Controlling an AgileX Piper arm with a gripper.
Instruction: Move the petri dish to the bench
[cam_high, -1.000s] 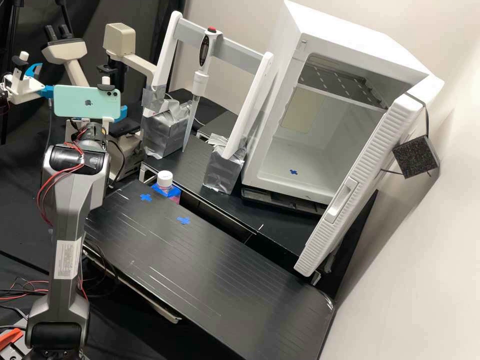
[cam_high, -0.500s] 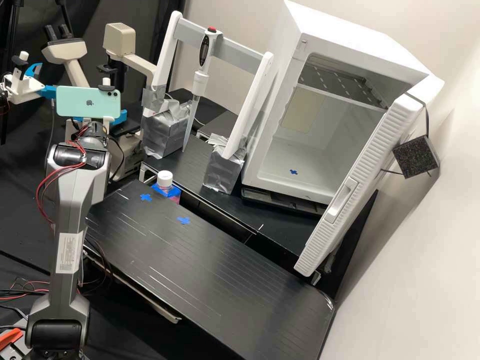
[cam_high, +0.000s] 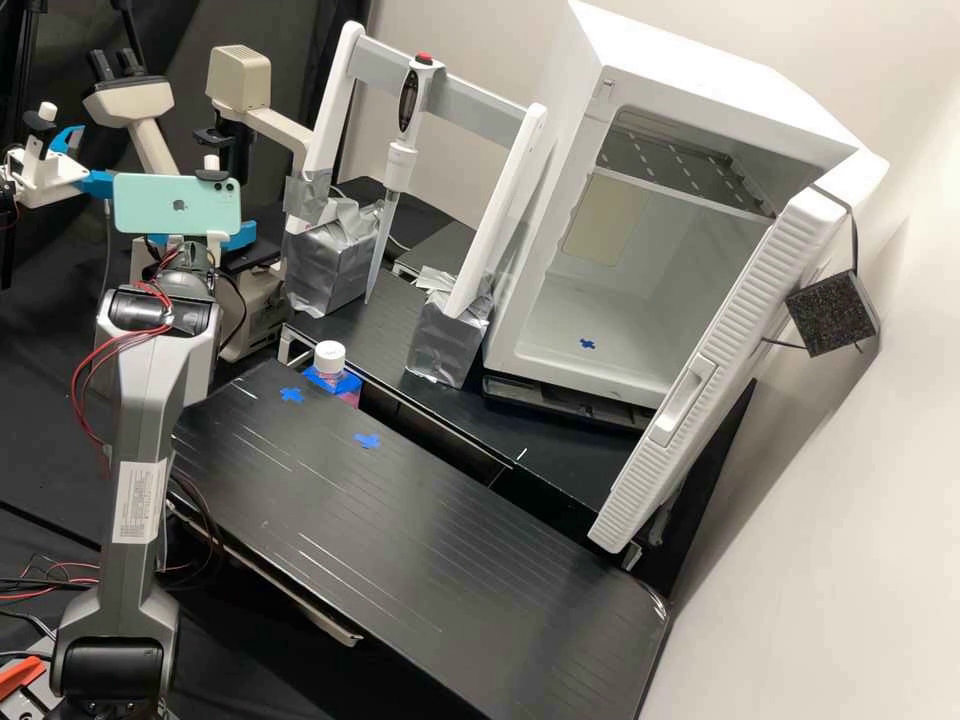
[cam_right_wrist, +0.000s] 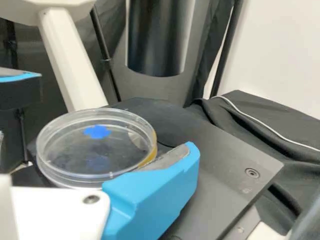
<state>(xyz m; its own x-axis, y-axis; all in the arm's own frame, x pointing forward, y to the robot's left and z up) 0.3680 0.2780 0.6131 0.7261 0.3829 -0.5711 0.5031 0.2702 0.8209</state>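
Note:
At the microscope in the high view, a blue finger of my gripper (cam_high: 240, 236) shows just right of the green phone. The wrist view has the gripper (cam_right_wrist: 106, 134) open around the clear round petri dish (cam_right_wrist: 60, 172), with one blue finger (cam_right_wrist: 150, 195) close against the dish's side. Whether they touch, I cannot tell. The dish is low over the microscope's black stage (cam_right_wrist: 220, 167), roughly level, and blue tape is visible through it. The black bench (cam_high: 400, 540) bears two blue tape crosses.
A white-capped bottle (cam_high: 330, 358) stands behind the bench's far edge. Farther back are a pipette (cam_high: 400, 165) on a white frame and an incubator (cam_high: 620, 320) with its door open. The second arm's gripper (cam_high: 50, 172) is left of the phone.
The arm has shifted slightly to the right in the high view, and its upper joint has risen a little in that view. The phone moved with it; the bench things kept their places.

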